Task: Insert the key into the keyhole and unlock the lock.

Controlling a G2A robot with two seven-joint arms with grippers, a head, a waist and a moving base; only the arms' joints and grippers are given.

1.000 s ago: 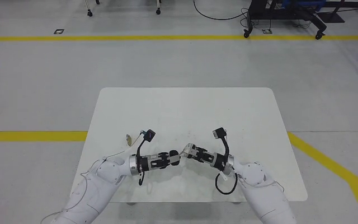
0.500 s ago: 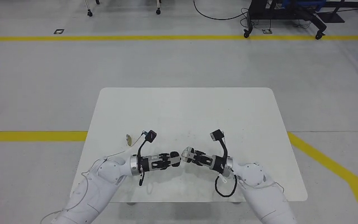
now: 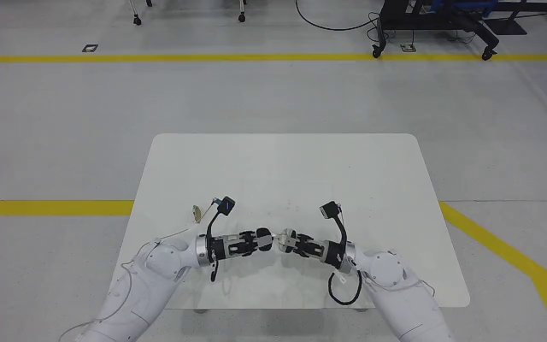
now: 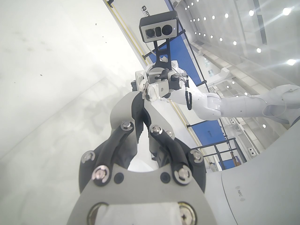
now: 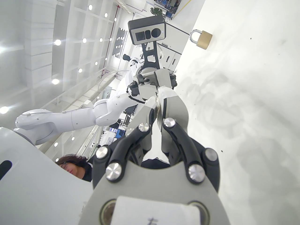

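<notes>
The lock (image 3: 197, 211), a brass padlock, lies flat on the white table (image 3: 359, 162), just beyond the left arm's wrist and apart from both arms. The left gripper (image 3: 267, 238) and the right gripper (image 3: 288, 241) meet tip to tip above the table's near part, each with its fingers pressed together. The left wrist view brings out a small metal piece, the key (image 4: 145, 88), where the tips meet. Which claw pinches it is hard to make out.
</notes>
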